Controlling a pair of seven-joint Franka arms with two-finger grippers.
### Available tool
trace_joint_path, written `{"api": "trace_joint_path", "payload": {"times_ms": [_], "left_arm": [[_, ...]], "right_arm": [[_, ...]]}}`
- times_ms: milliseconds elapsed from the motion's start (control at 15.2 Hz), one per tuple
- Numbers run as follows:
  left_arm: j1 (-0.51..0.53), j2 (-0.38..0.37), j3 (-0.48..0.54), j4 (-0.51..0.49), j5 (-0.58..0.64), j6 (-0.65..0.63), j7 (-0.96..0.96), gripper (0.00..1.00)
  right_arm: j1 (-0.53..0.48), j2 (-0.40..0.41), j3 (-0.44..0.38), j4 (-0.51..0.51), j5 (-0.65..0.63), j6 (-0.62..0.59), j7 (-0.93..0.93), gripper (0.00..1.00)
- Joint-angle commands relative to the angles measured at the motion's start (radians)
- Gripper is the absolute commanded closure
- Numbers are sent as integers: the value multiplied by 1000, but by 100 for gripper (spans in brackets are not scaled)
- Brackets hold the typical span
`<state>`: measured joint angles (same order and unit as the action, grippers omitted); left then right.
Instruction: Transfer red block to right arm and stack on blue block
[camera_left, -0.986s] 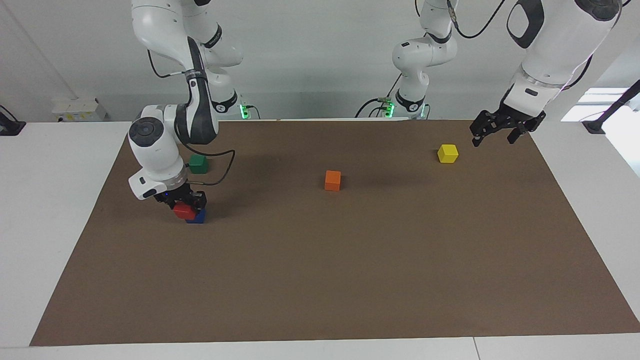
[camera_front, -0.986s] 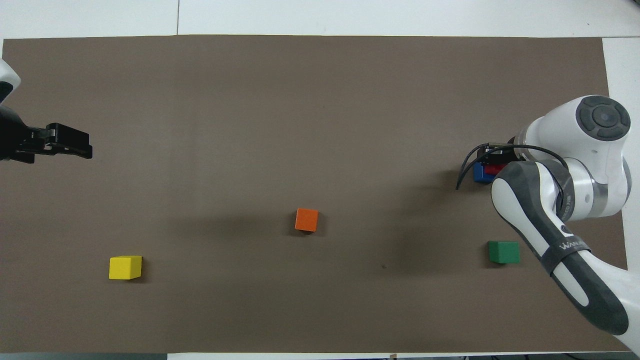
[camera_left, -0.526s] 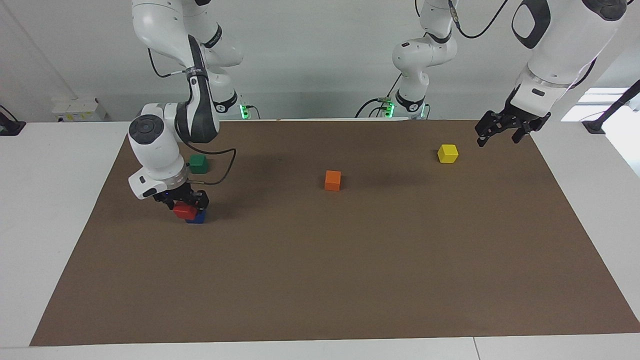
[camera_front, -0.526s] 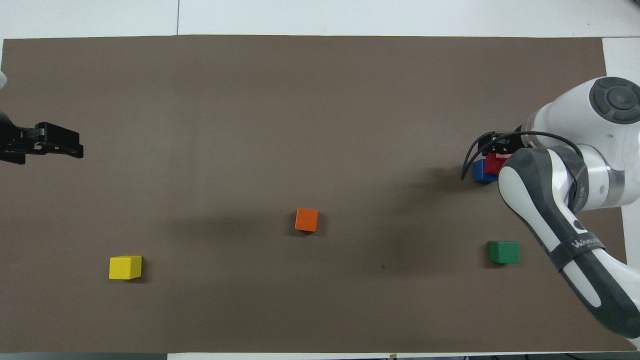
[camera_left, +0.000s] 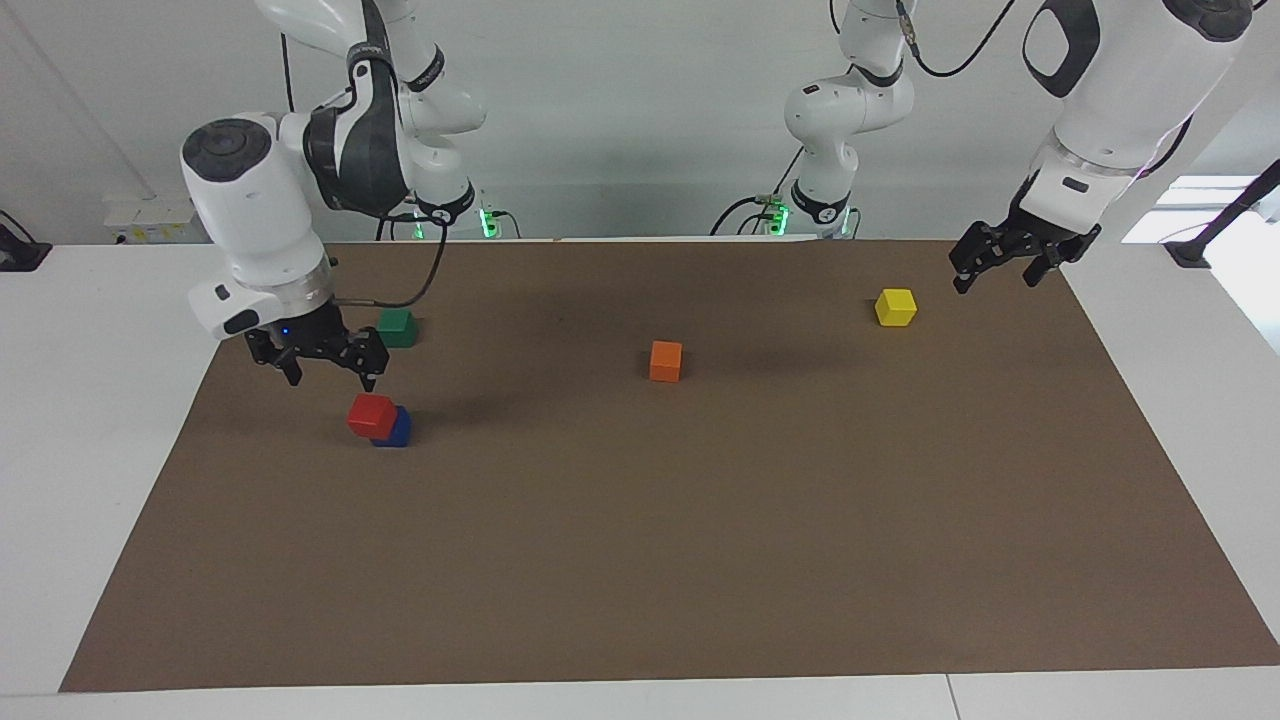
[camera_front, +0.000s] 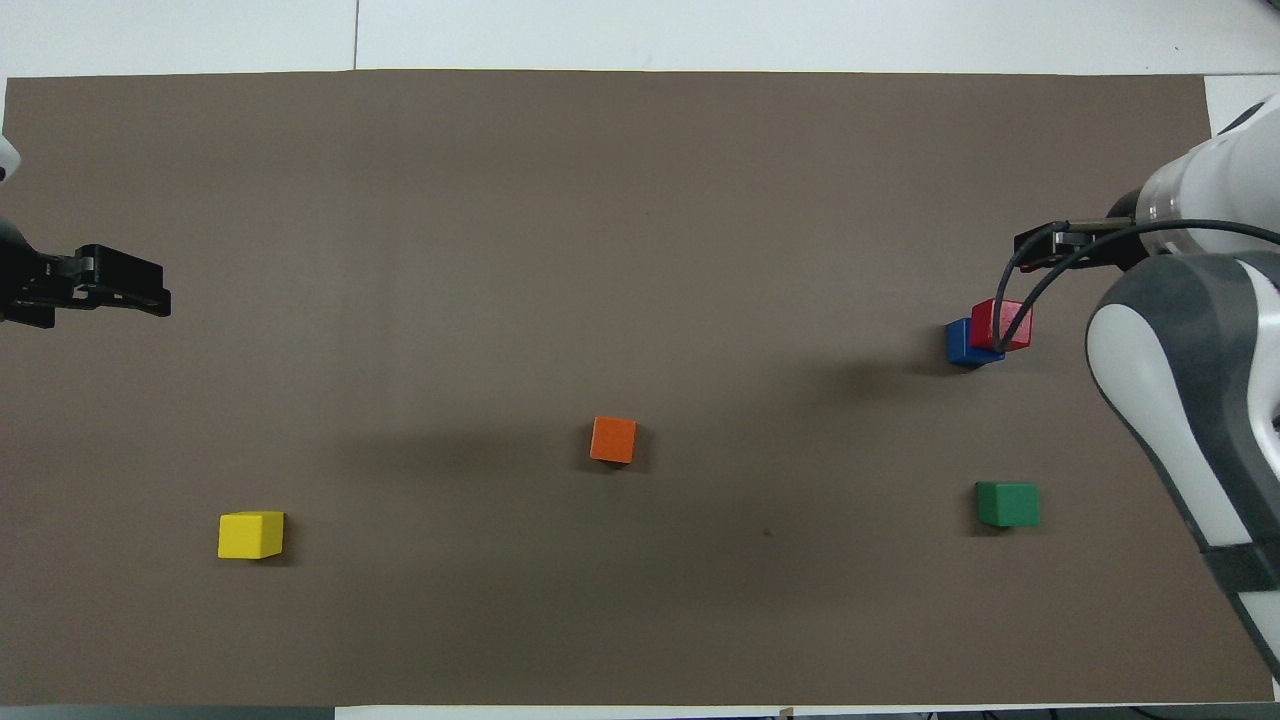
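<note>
The red block (camera_left: 372, 415) (camera_front: 1003, 324) sits on top of the blue block (camera_left: 397, 430) (camera_front: 962, 343), toward the right arm's end of the brown mat. My right gripper (camera_left: 322, 372) (camera_front: 1040, 248) is open and empty, raised in the air above the mat beside the stack, apart from it. My left gripper (camera_left: 995, 270) (camera_front: 125, 290) is open and empty, raised over the mat's edge at the left arm's end, beside the yellow block.
A green block (camera_left: 397, 327) (camera_front: 1007, 503) lies nearer to the robots than the stack. An orange block (camera_left: 665, 360) (camera_front: 613, 439) lies mid-mat. A yellow block (camera_left: 895, 306) (camera_front: 250, 534) lies toward the left arm's end. The brown mat (camera_left: 700, 520) covers the white table.
My right gripper has let go of the red block and risen away from the stack. The red block stays on the blue block. The left arm has hardly moved.
</note>
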<state>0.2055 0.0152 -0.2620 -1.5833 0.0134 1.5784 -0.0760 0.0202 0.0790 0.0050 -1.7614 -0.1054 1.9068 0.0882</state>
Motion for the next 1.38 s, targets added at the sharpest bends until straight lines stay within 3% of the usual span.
{"api": "trace_joint_path", "payload": {"times_ms": [0, 263, 460, 723, 854, 1052, 1315], "left_arm": [[-6, -1, 3, -1, 34, -4, 8, 0], [-49, 8, 23, 31, 33, -50, 8, 0], [-133, -3, 127, 34, 31, -63, 8, 0], [-170, -1, 161, 46, 33, -80, 10, 0], [-175, 0, 161, 46, 33, -93, 10, 0], [-178, -1, 159, 71, 36, -107, 8, 0], [-176, 5, 161, 86, 31, -110, 8, 0]], "right_arm": [[-9, -36, 7, 49, 21, -127, -94, 0], [-22, -44, 6, 180, 32, -358, -205, 0], [-25, -53, -5, 210, 84, -446, -208, 0], [-28, -65, -23, 221, 95, -465, -199, 0], [-40, -71, -22, 224, 79, -537, -199, 0], [-29, -84, -23, 224, 78, -513, -193, 0], [-26, -217, -22, 117, 75, -462, -128, 0]]}}
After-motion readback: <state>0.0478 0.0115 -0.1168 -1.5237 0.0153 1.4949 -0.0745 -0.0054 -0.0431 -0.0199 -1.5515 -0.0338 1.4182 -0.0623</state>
